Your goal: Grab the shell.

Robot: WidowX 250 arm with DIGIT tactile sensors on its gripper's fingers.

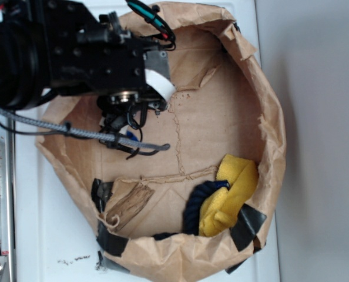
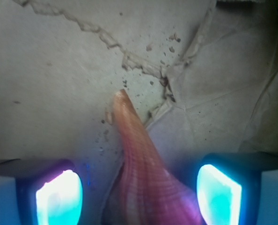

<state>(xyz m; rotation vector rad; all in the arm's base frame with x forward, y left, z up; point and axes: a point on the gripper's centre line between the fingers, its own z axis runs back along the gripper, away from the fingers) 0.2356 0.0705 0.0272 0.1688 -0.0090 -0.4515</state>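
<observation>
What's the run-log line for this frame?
phase: pre-grasp | gripper: open, straddling shell | shell: on bag floor, tip pointing away | contact: none seen

Shell lies on the bag floor between the gripper fingers (neither touching it), tip pointing away; towel and bark piece sit along the paper bag's near wall.

Shell seemingly between spread jaws

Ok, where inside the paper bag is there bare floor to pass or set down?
Free: the middle and upper right, between the gripper and the yellow cloth. Crowded: the lower edge, bark piece to cloth, and beneath the gripper, where the shell lies.
</observation>
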